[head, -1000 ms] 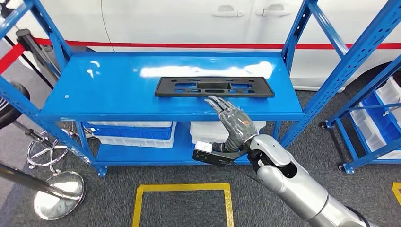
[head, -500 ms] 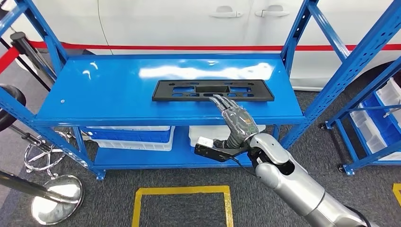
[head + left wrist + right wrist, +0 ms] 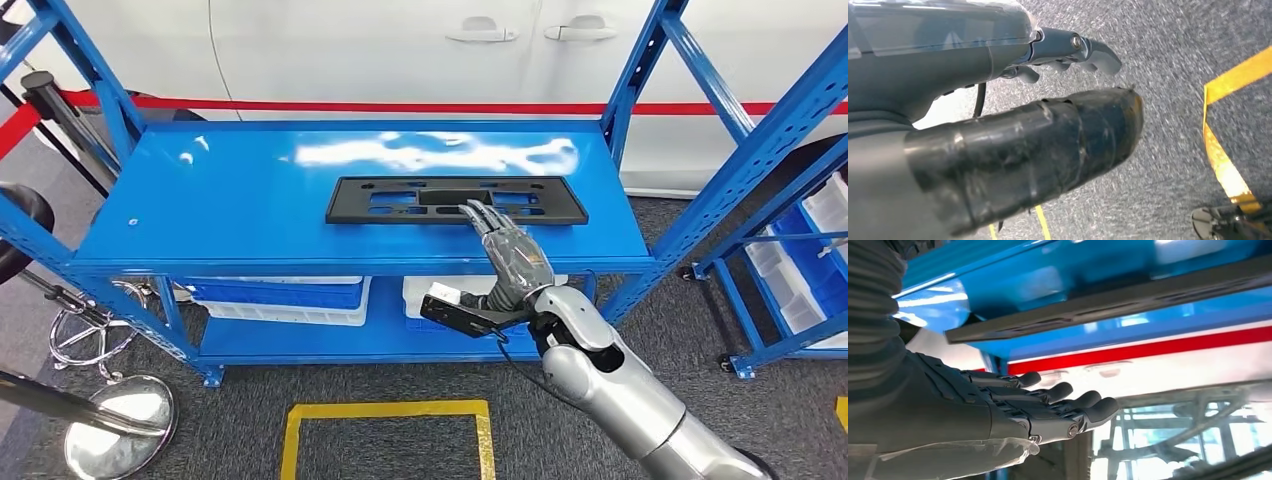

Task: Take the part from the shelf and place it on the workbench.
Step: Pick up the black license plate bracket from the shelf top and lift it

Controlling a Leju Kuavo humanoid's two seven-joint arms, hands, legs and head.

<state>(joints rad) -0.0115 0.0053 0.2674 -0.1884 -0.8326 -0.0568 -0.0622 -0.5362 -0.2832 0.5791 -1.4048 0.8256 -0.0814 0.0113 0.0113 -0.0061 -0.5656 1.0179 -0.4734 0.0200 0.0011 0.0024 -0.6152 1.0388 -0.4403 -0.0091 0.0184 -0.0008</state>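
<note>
A flat black plastic part [image 3: 456,199], long and narrow with slots cut through it, lies on the top board of a blue metal shelf [image 3: 230,200], toward the right half of the board and parallel to its front edge; the right hand [image 3: 510,255] reaches over that front edge with its fingers [image 3: 487,216] stretched out straight and close side by side, holding nothing, the fingertips at the part's near edge, though I cannot tell whether they touch it; in the right wrist view the same hand [image 3: 1013,410] shows flat and extended with the part [image 3: 1108,302] close beyond its fingertips; the left hand [image 3: 1013,100] hangs over grey carpet [image 3: 1173,90] crossed by yellow tape [image 3: 1223,160], its fingers open and only slightly bent; white and blue bins [image 3: 290,291] sit on the lower shelf board; a white car [image 3: 420,50] with a red stripe stands behind the shelf, and a chrome post base [image 3: 120,425] rests on the floor to the left.
</note>
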